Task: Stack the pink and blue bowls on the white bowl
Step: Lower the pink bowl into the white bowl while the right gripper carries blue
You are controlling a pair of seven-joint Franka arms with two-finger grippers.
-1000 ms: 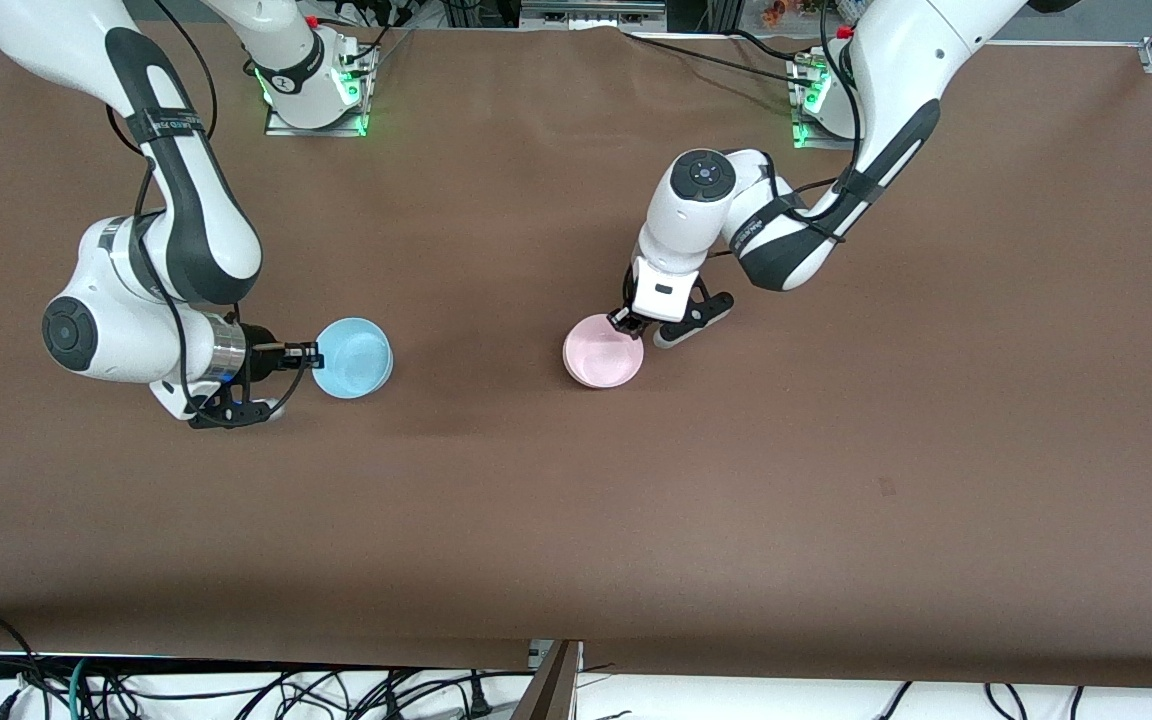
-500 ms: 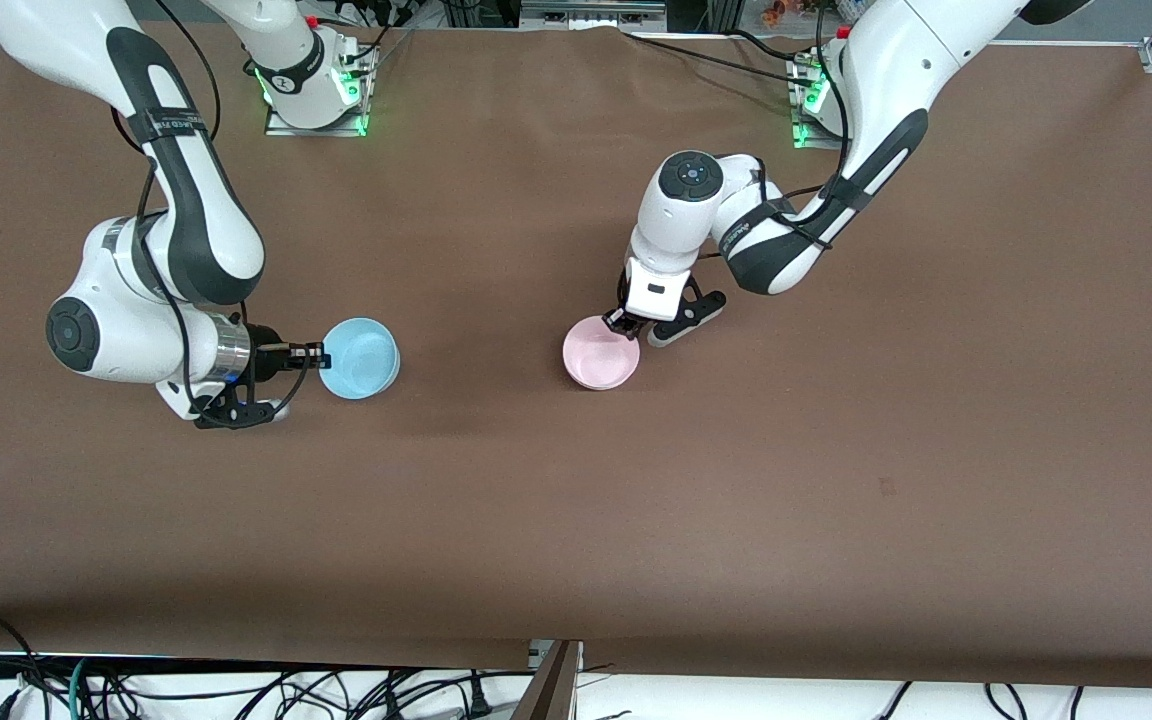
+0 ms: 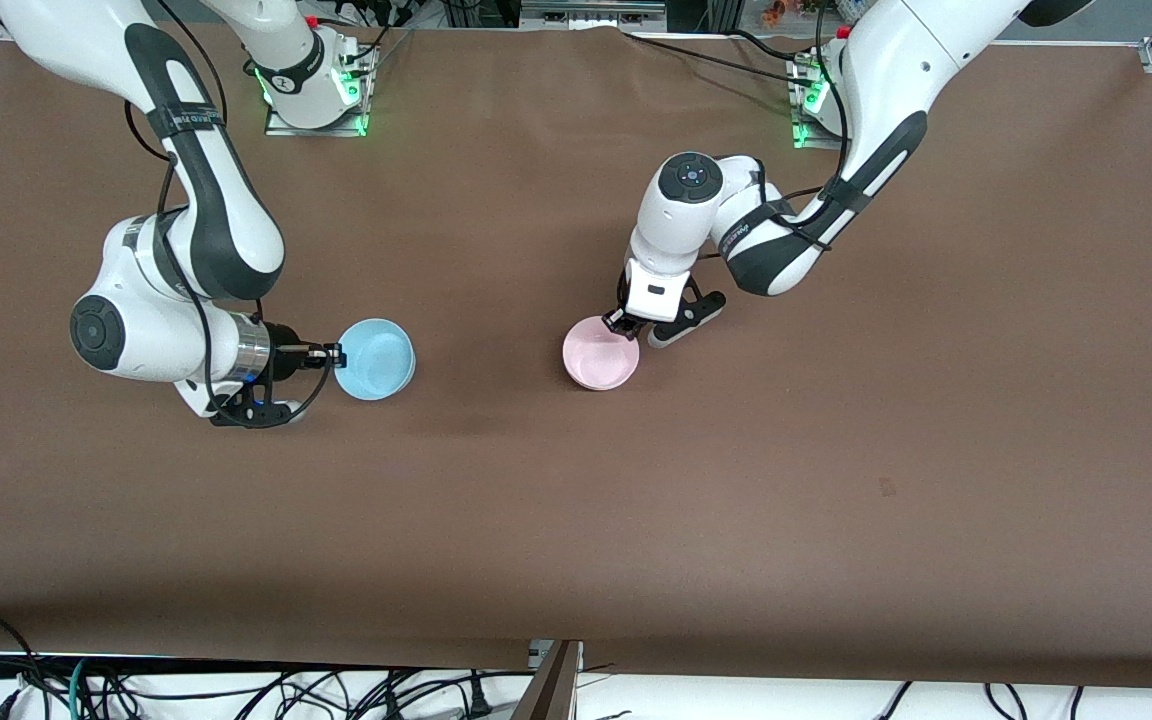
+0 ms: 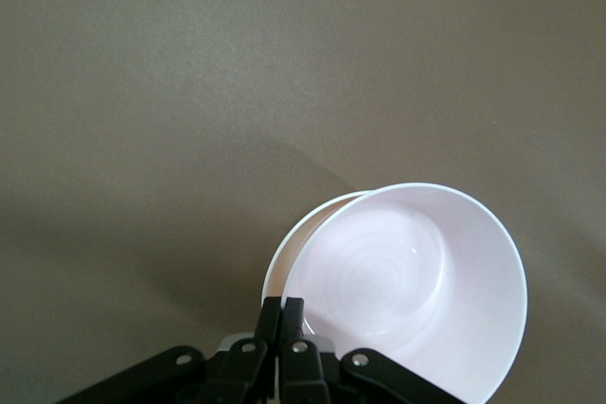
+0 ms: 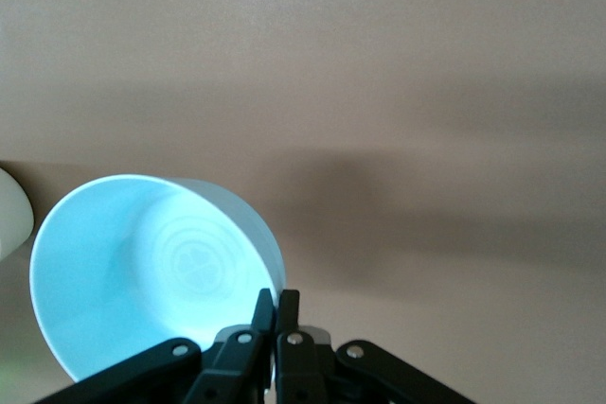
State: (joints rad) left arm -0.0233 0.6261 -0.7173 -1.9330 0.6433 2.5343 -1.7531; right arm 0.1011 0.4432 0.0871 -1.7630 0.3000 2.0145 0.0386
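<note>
On the table, left claw (image 3: pixel 620 321) pinches pink bowl (image 3: pixel 600 353) nested in white bowl (image 4: pixel 284 257); right claw (image 3: pixel 334 355) pinches blue bowl (image 3: pixel 374 359).

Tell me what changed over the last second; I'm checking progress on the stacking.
The right tool, shut on the blue bowl, carried it toward the pink bowl. The left tool stayed shut on the pink bowl's rim, nested in the white bowl, barely shifting.

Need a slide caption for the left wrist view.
Left end effector pinching the pink bowl rim, white bowl nested beneath.
</note>
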